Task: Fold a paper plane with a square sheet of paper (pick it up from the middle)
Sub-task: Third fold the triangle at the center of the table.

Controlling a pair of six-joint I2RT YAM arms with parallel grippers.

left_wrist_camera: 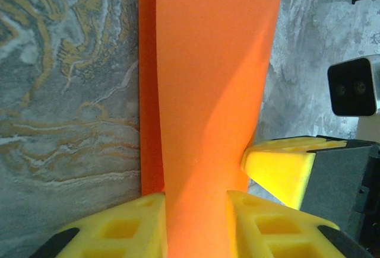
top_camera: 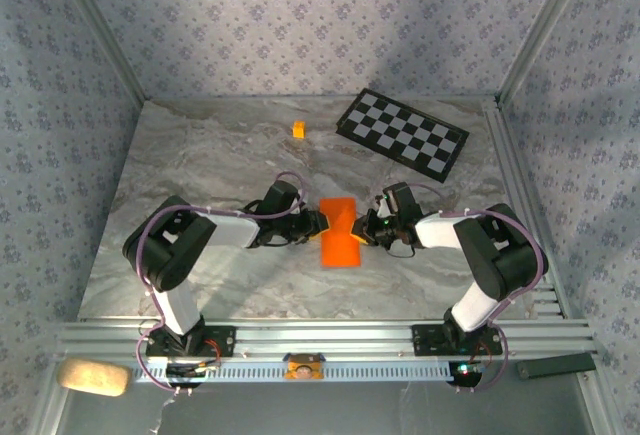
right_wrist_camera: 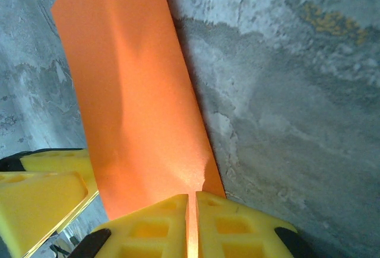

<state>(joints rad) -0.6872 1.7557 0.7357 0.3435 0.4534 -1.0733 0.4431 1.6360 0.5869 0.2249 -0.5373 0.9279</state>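
The square sheet of paper (top_camera: 338, 230), bright orange, is folded into a narrow oblong in the middle of the marble table (top_camera: 200, 155). It has blunt ends and is not a pointed paper plane. My left gripper (top_camera: 318, 223) meets it from the left. In the left wrist view the bulging fold of the sheet (left_wrist_camera: 208, 92) fills the gap between the yellow fingers of the left gripper (left_wrist_camera: 196, 222). My right gripper (top_camera: 362, 230) meets it from the right. In the right wrist view the right gripper (right_wrist_camera: 192, 222) is pinched on the edge of the sheet (right_wrist_camera: 130, 104).
A black-and-white checkered board (top_camera: 402, 132) lies at the back right. A tiny orange-yellow cube (top_camera: 298, 129) sits at the back centre. Patterned walls enclose the table. A beige pad (top_camera: 92, 376) lies off the table's front left.
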